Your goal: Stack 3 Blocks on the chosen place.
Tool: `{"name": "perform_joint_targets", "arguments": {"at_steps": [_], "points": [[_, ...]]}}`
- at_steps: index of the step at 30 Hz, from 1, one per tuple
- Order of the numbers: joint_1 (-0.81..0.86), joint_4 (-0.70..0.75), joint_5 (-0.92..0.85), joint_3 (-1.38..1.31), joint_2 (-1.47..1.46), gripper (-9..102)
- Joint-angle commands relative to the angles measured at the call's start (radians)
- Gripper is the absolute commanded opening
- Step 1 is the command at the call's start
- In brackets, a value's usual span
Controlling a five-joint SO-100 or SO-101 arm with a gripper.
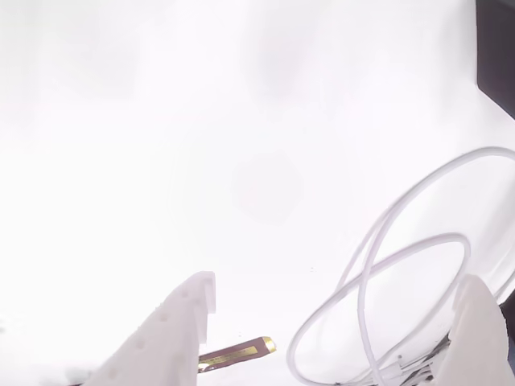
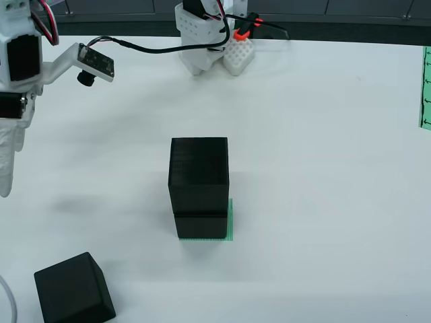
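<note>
Loose third block [image 2: 73,288] sits at the worktop's [image 2: 323,168] near edge; two blocks [image 2: 199,187] already stand stacked on the striped patch [image 2: 229,221]. Your hand [image 1: 330,330], open and empty, must fetch it next.

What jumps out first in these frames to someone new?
In the view from above, a two-high stack of black blocks stands mid-table on the green striped patch. A third black block lies loose at the lower left, with the white end effector hanging at the left edge. The view that rides on the end effector is washed out white, with looping white cable between the fingers.
</note>
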Motion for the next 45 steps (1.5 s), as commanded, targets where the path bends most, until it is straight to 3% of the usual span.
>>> {"name": "perform_joint_targets", "arguments": {"at_steps": [1, 14, 45], "points": [[-0.043, -0.041, 0.052, -0.066, -0.012, 36], [-0.206, -0.158, 0.193, -0.138, -0.095, 36], [-0.264, -0.307, 0.161, -0.236, -0.272, 36]]}}
